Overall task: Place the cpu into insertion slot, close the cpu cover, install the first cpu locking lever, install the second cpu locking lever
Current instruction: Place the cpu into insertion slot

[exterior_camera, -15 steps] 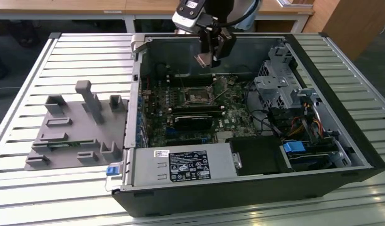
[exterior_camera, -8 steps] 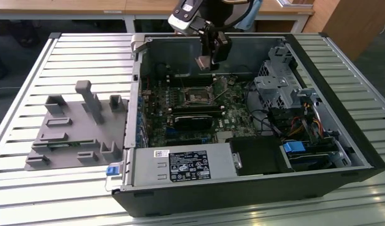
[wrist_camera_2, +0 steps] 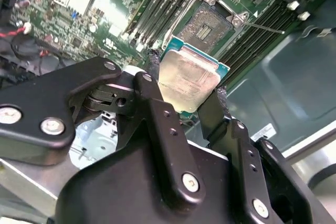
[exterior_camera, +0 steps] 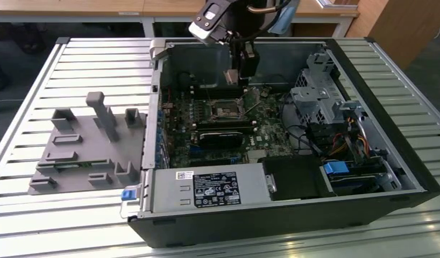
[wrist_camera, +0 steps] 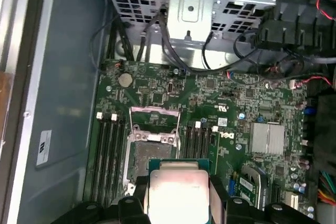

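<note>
Second wrist view: I've got gripper (wrist_camera_2: 185, 85) clamped on cpu (wrist_camera_2: 190, 78), off empty insertion slot (wrist_camera_2: 212, 24); cpu cover (wrist_camera: 155, 110) open, all four steps left.

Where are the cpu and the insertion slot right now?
cpu (wrist_camera_2: 189, 80), second wrist view, centre of its metal face.
insertion slot (wrist_camera_2: 211, 24), second wrist view, its dark centre.

Slatted alu table (exterior_camera: 91, 54) carries a black desktop PC case (exterior_camera: 277, 223), lying on its side w/ the panel off, toward the exterior view's right, & just beside it, at the left, a grey fixture plate (exterior_camera: 73, 158) w/ upright posts.
</note>
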Robot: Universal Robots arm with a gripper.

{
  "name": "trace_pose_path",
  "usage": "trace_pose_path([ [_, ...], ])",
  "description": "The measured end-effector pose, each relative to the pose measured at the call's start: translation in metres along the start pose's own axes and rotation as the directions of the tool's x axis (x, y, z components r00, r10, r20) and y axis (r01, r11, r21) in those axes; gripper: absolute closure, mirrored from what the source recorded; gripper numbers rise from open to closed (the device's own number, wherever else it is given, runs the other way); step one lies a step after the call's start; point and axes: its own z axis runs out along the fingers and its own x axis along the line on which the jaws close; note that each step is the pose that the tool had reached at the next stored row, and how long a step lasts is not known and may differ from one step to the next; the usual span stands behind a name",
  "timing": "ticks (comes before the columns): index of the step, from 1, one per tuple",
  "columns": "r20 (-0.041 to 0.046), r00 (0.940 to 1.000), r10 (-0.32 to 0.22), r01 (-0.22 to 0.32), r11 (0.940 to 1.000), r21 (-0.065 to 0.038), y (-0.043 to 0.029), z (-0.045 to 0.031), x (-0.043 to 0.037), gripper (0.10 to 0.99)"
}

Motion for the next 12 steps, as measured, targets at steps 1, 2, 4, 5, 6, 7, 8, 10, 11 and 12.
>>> trace_pose_path([
  [1,0.0025,0.9999,0.012,-0.012,0.9999,0.000,-0.0001,0.0015,0.0003,0.545],
  [2,0.0046,0.9997,0.024,-0.024,0.9997,0.000,-0.0002,0.0032,0.0007,0.545],
  [4,0.0059,0.9993,0.037,-0.037,0.9993,0.000,-0.0005,0.0069,0.0021,0.545],
  [5,0.0065,0.9992,0.040,-0.040,0.9992,0.000,-0.0006,0.0087,0.0037,0.545],
  [6,0.0065,0.9992,0.041,-0.041,0.9992,0.000,-0.0007,0.0106,0.0054,0.545],
  [7,0.0063,0.9992,0.041,-0.041,0.9992,0.000,-0.0009,0.0124,0.0070,0.545],
  [8,0.0063,0.9992,0.041,-0.041,0.9992,0.000,-0.0012,0.0142,0.0084,0.545],
  [10,0.0066,0.9992,0.041,-0.041,0.9992,0.000,-0.0017,0.0176,0.0110,0.545],
  [11,0.0062,0.9992,0.041,-0.041,0.9992,0.000,-0.0020,0.0193,0.0120,0.545],
  [12,0.0057,0.9992,0.041,-0.041,0.9992,0.000,-0.0025,0.0212,0.0127,0.545],
])
